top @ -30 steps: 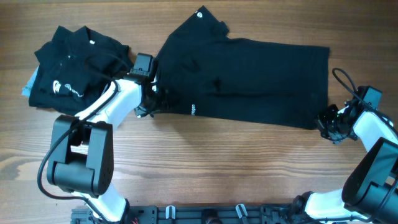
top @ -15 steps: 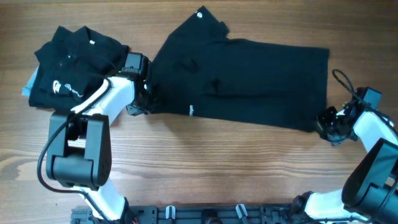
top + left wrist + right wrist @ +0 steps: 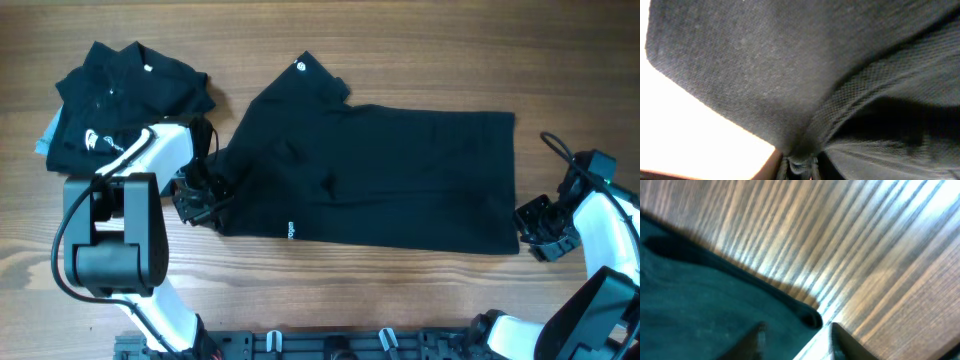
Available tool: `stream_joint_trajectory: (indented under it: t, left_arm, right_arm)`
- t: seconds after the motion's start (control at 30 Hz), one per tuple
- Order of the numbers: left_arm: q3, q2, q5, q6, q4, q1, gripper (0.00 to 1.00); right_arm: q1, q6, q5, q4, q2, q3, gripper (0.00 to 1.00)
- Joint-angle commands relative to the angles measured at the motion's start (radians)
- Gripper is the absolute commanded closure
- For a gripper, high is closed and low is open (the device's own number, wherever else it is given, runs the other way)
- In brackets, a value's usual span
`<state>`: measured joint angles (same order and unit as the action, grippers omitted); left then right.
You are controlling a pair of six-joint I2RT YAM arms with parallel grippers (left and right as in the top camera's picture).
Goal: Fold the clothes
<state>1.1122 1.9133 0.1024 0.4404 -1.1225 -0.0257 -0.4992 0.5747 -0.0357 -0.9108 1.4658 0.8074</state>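
A black shirt (image 3: 400, 180) lies spread flat across the middle of the table, with its white neck label (image 3: 302, 66) at the far edge. My left gripper (image 3: 197, 196) is at the shirt's left edge. In the left wrist view that gripper (image 3: 800, 170) is shut on a bunched fold of the black fabric (image 3: 765, 60). My right gripper (image 3: 536, 224) stands open just beyond the shirt's near right corner. In the right wrist view the corner (image 3: 807, 316) lies on the wood ahead of the parted gripper (image 3: 797, 342), and nothing is pinched.
A second black shirt (image 3: 120, 100) with white logo print lies folded at the far left, on something light blue (image 3: 43, 140). Bare wooden table (image 3: 350, 290) shows along the near side and to the right. The arm bases stand at the near edge.
The spread shirt has slid left and towards the near edge. My left gripper closed on its left edge and drew back left. My right gripper opened and let the corner go.
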Motion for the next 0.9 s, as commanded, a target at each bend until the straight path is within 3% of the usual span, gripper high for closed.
stream_joint_trajectory:
  t: [0.0, 0.2, 0.33, 0.4, 0.53, 0.67, 0.87]
  left_arm:
    - [-0.011, -0.017, -0.006, 0.009, -0.049, 0.005, 0.78]
    - [0.145, -0.159, -0.004, -0.008, -0.179, 0.005, 0.67]
    - [0.347, -0.211, -0.002, -0.018, -0.231, 0.005, 0.52]
    - [0.412, -0.213, 0.005, -0.031, -0.175, 0.003, 0.51]
    - [0.440, -0.198, 0.204, -0.208, 0.208, -0.042, 0.48]
    - [0.440, -0.087, 0.113, -0.305, 0.554, -0.143, 0.44]
    - [0.450, 0.161, 0.113, -0.306, 0.879, -0.221, 0.33]
  right_arm:
    - [0.000, 0.000, -0.033, -0.034, -0.017, 0.040, 0.42]
    - [0.001, -0.199, 0.228, -0.059, -0.042, 0.249, 0.38]
    - [0.001, -0.213, 0.330, -0.088, -0.043, 0.399, 0.37]
    - [0.001, -0.212, 0.334, -0.085, -0.043, 0.431, 0.37]
    - [0.003, -0.233, 0.384, -0.042, -0.038, 0.434, 0.38]
    - [0.003, -0.231, 0.423, 0.000, -0.018, 0.434, 0.38]
    - [0.003, -0.231, 0.422, -0.008, 0.039, 0.434, 0.38]
